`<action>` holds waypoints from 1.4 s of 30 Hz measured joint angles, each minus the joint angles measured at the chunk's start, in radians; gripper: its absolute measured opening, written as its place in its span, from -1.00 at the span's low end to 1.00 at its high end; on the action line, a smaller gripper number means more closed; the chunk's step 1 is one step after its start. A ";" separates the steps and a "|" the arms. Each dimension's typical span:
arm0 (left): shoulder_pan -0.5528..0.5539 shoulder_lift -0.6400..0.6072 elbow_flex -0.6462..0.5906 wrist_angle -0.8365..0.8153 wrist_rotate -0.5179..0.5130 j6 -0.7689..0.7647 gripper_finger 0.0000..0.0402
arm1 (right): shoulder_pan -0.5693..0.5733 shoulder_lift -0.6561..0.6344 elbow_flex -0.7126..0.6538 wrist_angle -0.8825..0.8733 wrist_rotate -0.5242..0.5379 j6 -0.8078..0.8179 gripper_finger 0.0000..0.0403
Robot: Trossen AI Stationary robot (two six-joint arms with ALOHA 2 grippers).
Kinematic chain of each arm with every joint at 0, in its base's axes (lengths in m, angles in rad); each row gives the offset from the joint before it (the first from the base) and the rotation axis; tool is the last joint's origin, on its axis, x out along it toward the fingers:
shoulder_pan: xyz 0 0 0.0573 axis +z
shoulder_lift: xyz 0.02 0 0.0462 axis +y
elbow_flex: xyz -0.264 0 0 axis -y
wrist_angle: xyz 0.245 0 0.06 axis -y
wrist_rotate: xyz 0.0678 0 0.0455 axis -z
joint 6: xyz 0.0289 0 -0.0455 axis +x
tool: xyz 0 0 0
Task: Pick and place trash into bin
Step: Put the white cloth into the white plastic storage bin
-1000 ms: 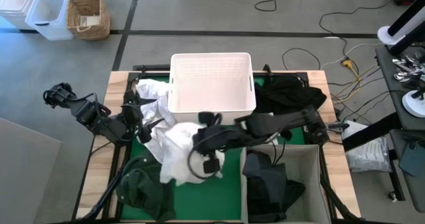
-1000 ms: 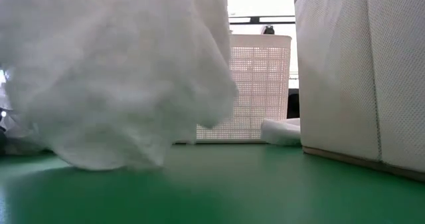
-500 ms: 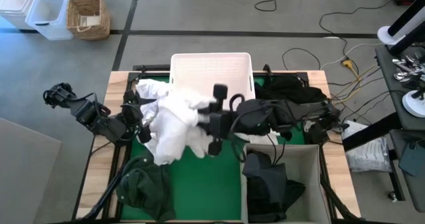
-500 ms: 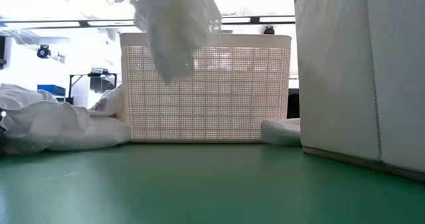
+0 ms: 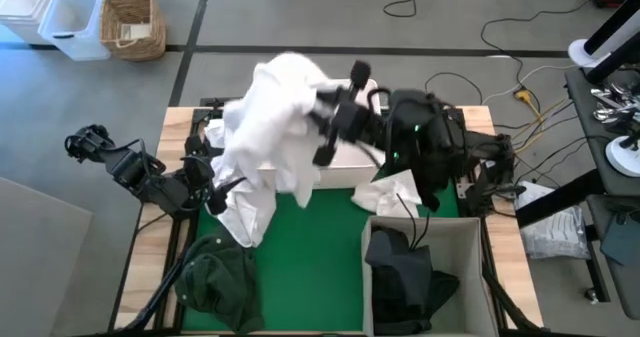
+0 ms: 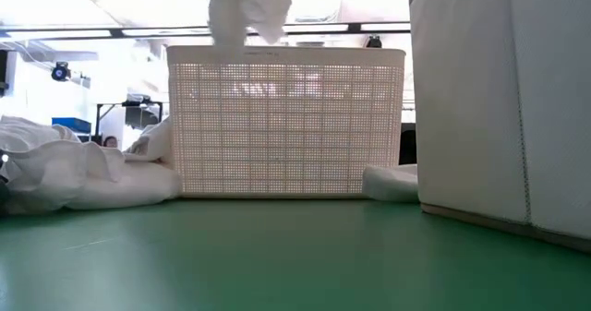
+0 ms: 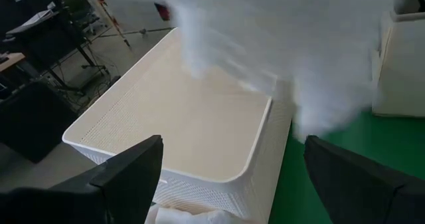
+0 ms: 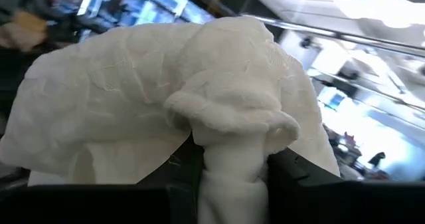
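My right gripper [image 5: 318, 137] is shut on a large white sheet [image 5: 270, 117] and holds it up over the white tub [image 5: 350, 159]. The sheet fills the right wrist view [image 8: 166, 111] and hangs at the top of the low view [image 6: 247, 6], above the tub [image 6: 286, 117]. My left gripper [image 5: 213, 193] is open and empty at the tub's left side; its wrist view looks into the tub [image 7: 199, 124]. More white sheets [image 5: 245, 212] lie on the green mat beside it. A dark green garment [image 5: 215, 282] lies at the near left. My right gripper pinches a bunched fold of the white sheet [image 8: 232, 159] between its two fingers, several layers gathered together. The rest of the sheet billows out beyond the fingers and hangs down. Its lower end [image 6: 245, 25] is clear of the mat, above the tub's rim.
A grey fabric bin [image 5: 470, 239] with a dark garment [image 5: 405, 277] in it stands at the near right; its wall shows in the low view [image 6: 499, 99]. A small white sheet [image 5: 392, 191] lies between bin and tub. Black cloth [image 5: 440, 127] lies at the far right.
My right gripper has risen and gone toward the table's far edge with the white sheet. The sheet was hanging down to the green mat in front of the tub. It is now lifted clear and hangs over the tub.
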 joint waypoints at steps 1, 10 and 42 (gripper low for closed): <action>0.000 0.000 0.000 0.000 0.000 0.000 0.69 | -0.017 -0.004 0.000 0.011 0.000 -0.003 -0.58; 0.000 0.000 0.000 0.000 0.000 0.000 0.69 | -0.163 -0.012 0.000 0.028 0.000 0.022 -0.58; 0.000 0.000 0.000 0.001 0.000 -0.004 0.69 | -0.411 0.004 -0.040 -0.604 -0.199 0.594 -0.58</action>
